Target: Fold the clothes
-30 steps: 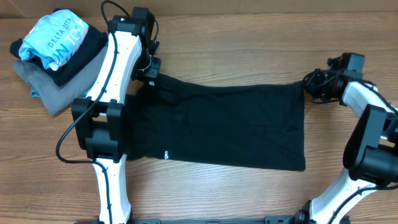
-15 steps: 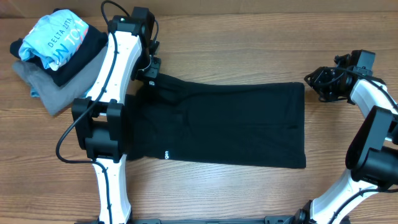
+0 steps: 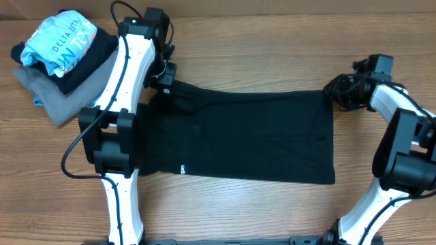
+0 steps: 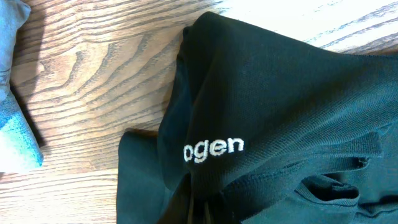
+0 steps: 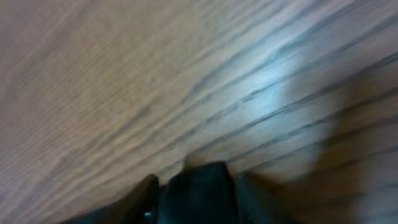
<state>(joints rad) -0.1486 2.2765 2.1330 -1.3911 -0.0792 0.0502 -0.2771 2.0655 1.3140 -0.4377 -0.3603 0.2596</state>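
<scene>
The black garment (image 3: 252, 136) lies spread flat on the wooden table, with small white logo text (image 3: 182, 169) near its front hem. My left gripper (image 3: 167, 87) sits at its far left corner, shut on a bunched fold. In the left wrist view the fabric (image 4: 280, 93) with its white lettering (image 4: 213, 149) rises out of the pinch (image 4: 199, 214). My right gripper (image 3: 332, 90) is at the far right corner. In the blurred right wrist view a black fabric corner (image 5: 199, 183) lies between its parted fingers (image 5: 148, 193), and the gripper (image 5: 196, 194) is open around it.
A pile of folded clothes stands at the back left: a light-blue printed shirt (image 3: 58, 37) on top of a grey garment (image 3: 48, 92). Its edge shows at the left of the left wrist view (image 4: 12, 140). Both arm bases stand at the front edge.
My right gripper let go of the far right corner, drew off to the right as it opened, and has come back over that corner. The left gripper and the garment have not moved.
</scene>
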